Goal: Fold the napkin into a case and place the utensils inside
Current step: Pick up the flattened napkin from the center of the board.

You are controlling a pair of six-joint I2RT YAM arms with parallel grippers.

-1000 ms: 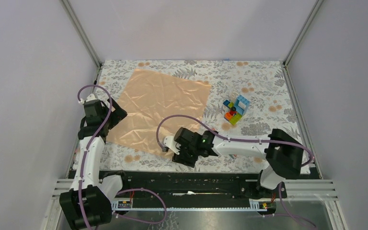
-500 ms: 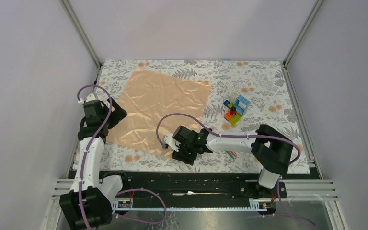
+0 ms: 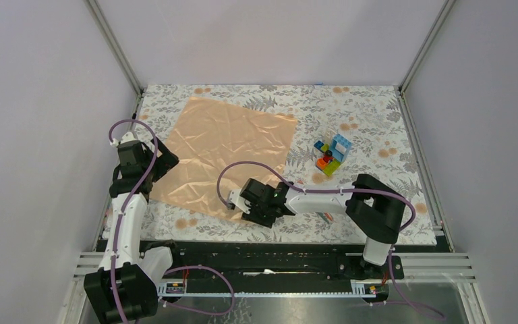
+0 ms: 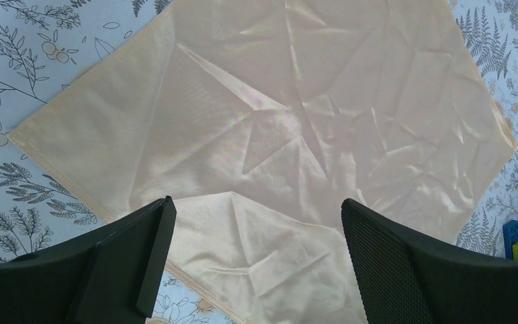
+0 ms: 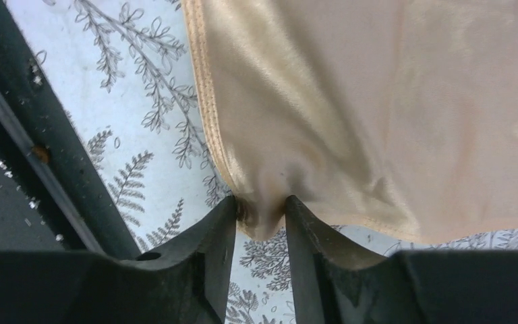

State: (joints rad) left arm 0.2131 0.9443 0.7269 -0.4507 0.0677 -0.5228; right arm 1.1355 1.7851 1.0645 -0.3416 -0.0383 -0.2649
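Floral table mat [image 3: 378,128] | peach-orange satin napkin [image 3: 222,148]: likely limp, slippery, best taken by corners | right gripper [image 5: 261,206] pinching its corner | left gripper [image 4: 256,209] wide

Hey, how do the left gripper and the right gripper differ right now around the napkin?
The left gripper is wide open and empty; the right gripper is shut on the napkin. The left gripper hangs above the napkin's left edge; the right gripper is down at its near corner, bunching the hem between its fingers. Both face the same napkin.
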